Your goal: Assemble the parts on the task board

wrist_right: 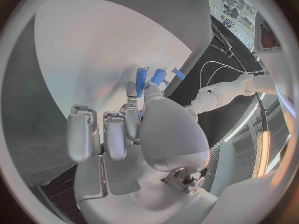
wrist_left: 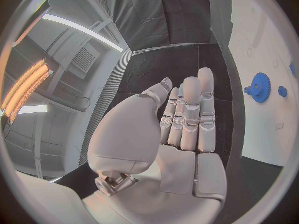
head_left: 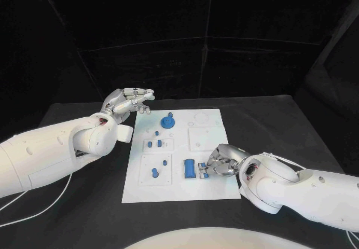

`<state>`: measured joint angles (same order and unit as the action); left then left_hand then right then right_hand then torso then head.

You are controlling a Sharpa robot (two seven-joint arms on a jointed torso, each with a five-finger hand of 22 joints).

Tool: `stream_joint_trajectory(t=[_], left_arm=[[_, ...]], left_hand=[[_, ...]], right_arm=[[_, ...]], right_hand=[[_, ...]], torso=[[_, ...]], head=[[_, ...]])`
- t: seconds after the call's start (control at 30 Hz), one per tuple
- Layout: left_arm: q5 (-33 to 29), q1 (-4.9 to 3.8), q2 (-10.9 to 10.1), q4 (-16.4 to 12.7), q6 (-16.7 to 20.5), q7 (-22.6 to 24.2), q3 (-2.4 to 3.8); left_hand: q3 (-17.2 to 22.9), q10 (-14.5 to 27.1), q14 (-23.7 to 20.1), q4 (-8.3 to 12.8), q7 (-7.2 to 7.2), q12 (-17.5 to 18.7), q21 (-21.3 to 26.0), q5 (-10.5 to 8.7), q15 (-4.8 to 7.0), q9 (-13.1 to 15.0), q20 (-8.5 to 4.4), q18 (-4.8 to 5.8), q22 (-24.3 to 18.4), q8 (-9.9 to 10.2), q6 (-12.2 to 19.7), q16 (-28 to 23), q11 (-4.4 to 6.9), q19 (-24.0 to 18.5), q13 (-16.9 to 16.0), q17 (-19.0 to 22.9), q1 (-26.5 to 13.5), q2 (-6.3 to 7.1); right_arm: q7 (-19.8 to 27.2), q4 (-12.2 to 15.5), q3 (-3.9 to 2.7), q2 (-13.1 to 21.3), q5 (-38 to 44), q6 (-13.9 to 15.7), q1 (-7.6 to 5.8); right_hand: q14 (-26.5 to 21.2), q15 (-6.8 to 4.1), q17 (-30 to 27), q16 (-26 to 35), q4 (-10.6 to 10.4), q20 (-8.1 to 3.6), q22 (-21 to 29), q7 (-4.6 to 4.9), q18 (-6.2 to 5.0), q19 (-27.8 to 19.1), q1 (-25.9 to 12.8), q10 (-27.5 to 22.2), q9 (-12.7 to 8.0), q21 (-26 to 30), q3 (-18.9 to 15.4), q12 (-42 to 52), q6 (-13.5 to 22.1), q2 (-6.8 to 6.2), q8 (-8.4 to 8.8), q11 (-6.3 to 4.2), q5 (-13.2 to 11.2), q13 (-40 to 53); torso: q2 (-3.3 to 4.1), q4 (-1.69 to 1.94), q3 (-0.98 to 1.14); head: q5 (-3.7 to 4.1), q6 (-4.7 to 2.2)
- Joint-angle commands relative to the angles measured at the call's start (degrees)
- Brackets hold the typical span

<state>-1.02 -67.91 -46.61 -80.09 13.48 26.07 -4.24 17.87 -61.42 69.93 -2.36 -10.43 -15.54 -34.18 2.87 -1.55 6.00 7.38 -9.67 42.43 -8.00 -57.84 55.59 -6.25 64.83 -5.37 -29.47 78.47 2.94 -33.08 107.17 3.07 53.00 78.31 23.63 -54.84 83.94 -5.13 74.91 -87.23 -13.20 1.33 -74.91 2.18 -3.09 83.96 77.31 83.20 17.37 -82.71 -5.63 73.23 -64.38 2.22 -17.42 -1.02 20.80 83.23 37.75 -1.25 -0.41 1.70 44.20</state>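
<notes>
I am observing the right hand [head_left: 217, 165] pinching a small blue part [head_left: 203, 173] over the task board [head_left: 210, 189], beside the blue block [head_left: 190, 168], while the left hand [head_left: 128, 102] is hovering empty, fingers loosely extended.

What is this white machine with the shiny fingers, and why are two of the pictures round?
It is a robot with two white arms, each ending in a jointed hand. One picture looks down from a camera on its head. The round ones come from cameras at its wrists, behind each hand.

On the black table lies a white task board with small blue parts, such as a blue gear and a blue block.

The left hand is raised beside the board's far corner, fingers together, holding nothing. The right hand is over the board with its fingertips at a small blue part next to the block; whether it truly grips it is hard to tell.
</notes>
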Motion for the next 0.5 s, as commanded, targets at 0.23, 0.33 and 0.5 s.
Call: stream_joint_trajectory(t=[0.23,0.33,0.5], left_arm=[[-0.06,-0.08,-0.11,-0.19,-0.80,0.01,0.05],[-0.06,-0.08,-0.14,-0.19,-0.77,-0.02,0.05],[-0.06,-0.09,-0.15,-0.18,-0.78,-0.05,0.05]], left_hand=[[-0.15,0.37,-0.54,0.18,0.01,-0.26,0.22,0.27,0.06,-0.08,-0.02,-0.81,-0.07,-0.22,0.60,-0.17,0.02,0.36,-0.09,0.06,0.52,-0.08],[-0.15,0.37,-0.54,0.18,0.01,-0.26,0.22,0.27,0.06,-0.08,-0.02,-0.81,-0.07,-0.22,0.60,-0.17,0.02,0.36,-0.09,0.06,0.52,-0.08],[-0.15,0.37,-0.54,0.18,0.01,-0.26,0.22,0.27,0.06,-0.08,-0.02,-0.81,-0.07,-0.22,0.60,-0.17,0.02,0.36,-0.09,0.06,0.52,-0.08]], right_arm=[[-0.58,-0.85,-0.01,-0.37,-2.72,-2.24,-0.06],[-0.66,-1.13,-0.01,-0.53,-3.07,-2.51,-0.06],[-0.58,-1.37,-0.01,-0.87,-3.32,-2.02,-0.07]], right_hand=[[5.17,-0.39,10.60,-0.03,-0.18,-0.43,-3.13,0.07,0.44,0.94,0.17,2.12,0.17,-0.26,0.18,-0.34,-0.03,0.08,-0.21,-1.02,-0.25,-4.22],[5.15,-0.36,10.53,0.01,-0.29,-0.42,-3.09,0.11,0.44,0.92,-0.03,2.11,0.24,-0.23,0.15,-0.37,0.02,0.07,-0.18,-0.98,-0.47,-4.22],[5.16,-0.34,10.59,-0.02,-0.37,-0.41,-3.13,0.14,0.45,0.93,-0.18,2.11,0.28,-0.25,0.12,-0.36,0.04,0.03,-0.17,-0.95,-0.58,-4.21]], torso=[[0.02,0.01,-0.02],[0.02,0.03,-0.01],[0.03,-0.03,0.04]], head=[[-0.15,0.12],[-0.22,0.11],[-0.28,0.02]])
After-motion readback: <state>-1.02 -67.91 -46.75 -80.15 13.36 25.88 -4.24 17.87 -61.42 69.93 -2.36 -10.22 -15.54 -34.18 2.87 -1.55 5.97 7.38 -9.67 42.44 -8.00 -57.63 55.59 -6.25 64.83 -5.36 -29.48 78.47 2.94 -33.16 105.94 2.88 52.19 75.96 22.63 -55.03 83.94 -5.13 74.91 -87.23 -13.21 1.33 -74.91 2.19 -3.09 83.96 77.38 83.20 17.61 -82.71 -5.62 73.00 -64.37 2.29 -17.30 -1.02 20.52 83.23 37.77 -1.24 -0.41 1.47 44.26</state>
